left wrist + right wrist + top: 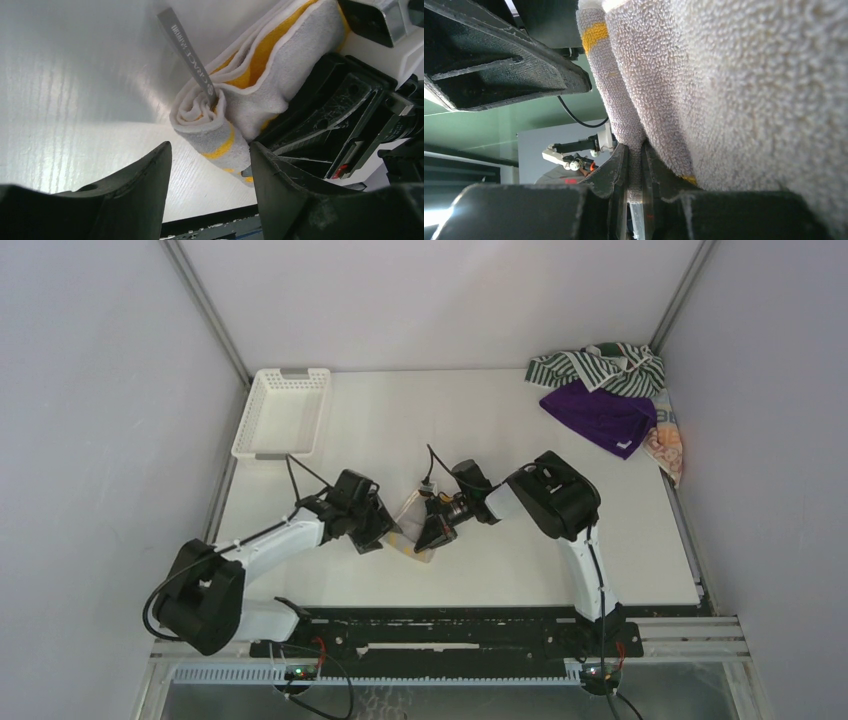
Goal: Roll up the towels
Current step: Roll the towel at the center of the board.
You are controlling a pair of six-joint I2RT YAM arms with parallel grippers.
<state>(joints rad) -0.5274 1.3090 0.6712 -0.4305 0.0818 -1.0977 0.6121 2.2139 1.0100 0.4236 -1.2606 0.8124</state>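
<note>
The yellow-and-white towel (pixel 215 135) is lying near the middle of the surface (pixel 480 430), between the two arms. It is already partly rolled, and its coiled end is facing the left wrist view. The right gripper (pixel 634 150) is pinching a fold of the cloth, with its jaws pressed nearly together on the terry. The left gripper (pixel 210 147) is hovering at the coiled end with its jaws spread, one on each side, gripping nothing.

The step in hand is probably tightening and finishing this roll. To do it well, the left gripper should be closing across the whole coil rather than on its outer layer alone. The right should be feeding the loose flap over evenly, so the roll is not coning toward one end. The grey label (pixel 187 55) is sticking out of the spiral (it could snag a finger), so the grip is better placed below it.

The purple towel (pixel 600 415), the striped towel (pixel 595 365) and the patterned towel (pixel 668 445) are lying heaped at the far right corner, waiting unrolled.
</note>
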